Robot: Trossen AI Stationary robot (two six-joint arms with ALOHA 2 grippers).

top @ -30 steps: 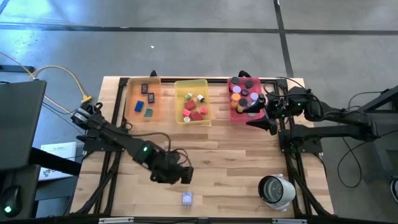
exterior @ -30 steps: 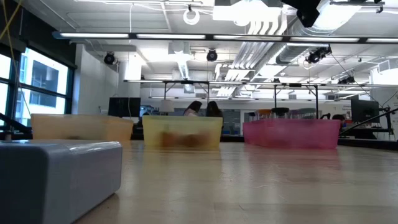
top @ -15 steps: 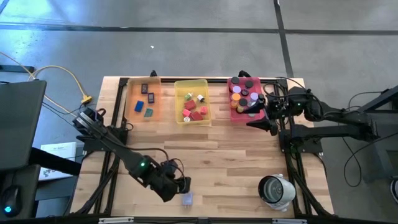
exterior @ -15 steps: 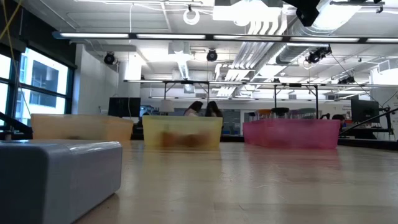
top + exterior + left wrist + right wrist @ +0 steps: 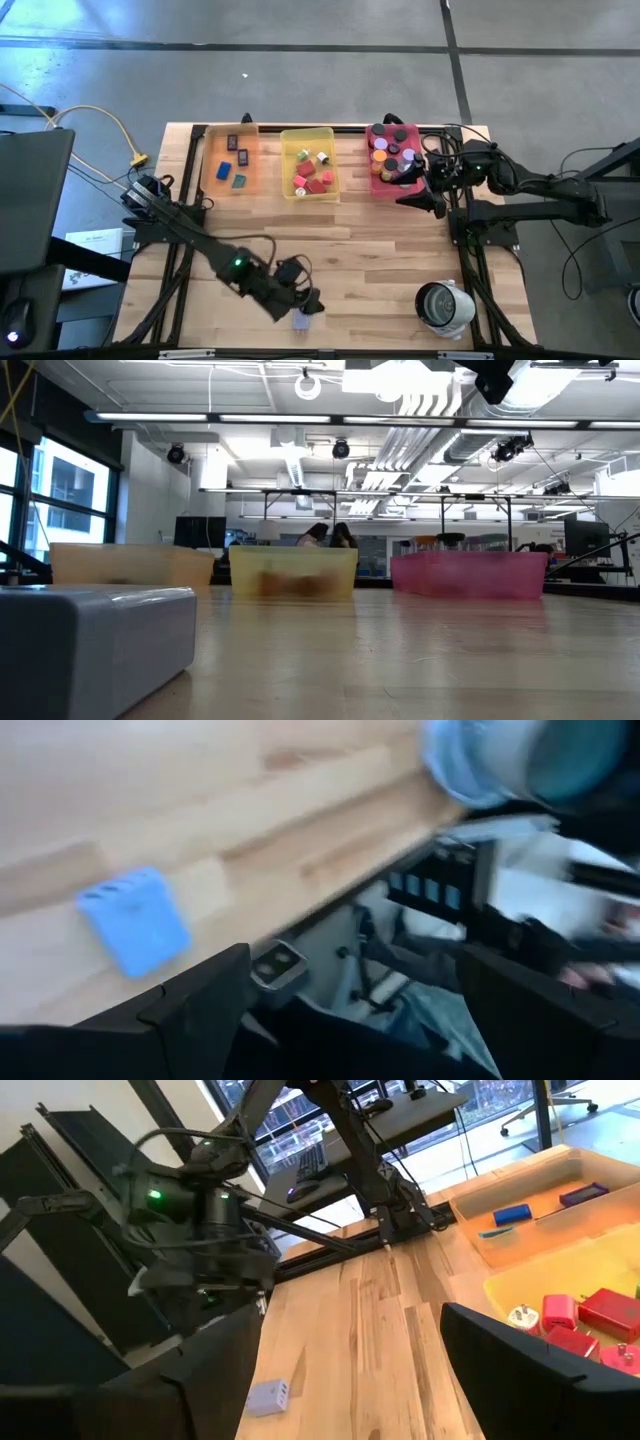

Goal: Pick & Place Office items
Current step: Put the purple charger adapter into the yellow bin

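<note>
A lavender cube (image 5: 301, 320) lies flat on the wood close to the table's near edge; it fills the low view's left (image 5: 95, 645) and shows in the left wrist view (image 5: 133, 920) and the right wrist view (image 5: 268, 1396). My left gripper (image 5: 312, 304) (image 5: 350, 1030) hovers open just on the far side of the cube, without touching it. My right gripper (image 5: 432, 200) (image 5: 370, 1380) waits open by the pink tray's (image 5: 377, 182) near right corner. Coloured round-topped items fill that tray. Red and white cubes lie in the yellow tray (image 5: 309, 190), and flat dark pieces in the orange tray (image 5: 216, 180).
The three trays stand in a row along the far edge. A large white-grey round device (image 5: 443, 305) sits near the table's near right corner. Bare wood (image 5: 370, 250) spreads between the trays and the cube. People sit in the room beyond (image 5: 328, 536).
My left gripper has travelled toward the table's near edge and then to the right, closing in on the lavender cube. The cube has stayed where it was.
</note>
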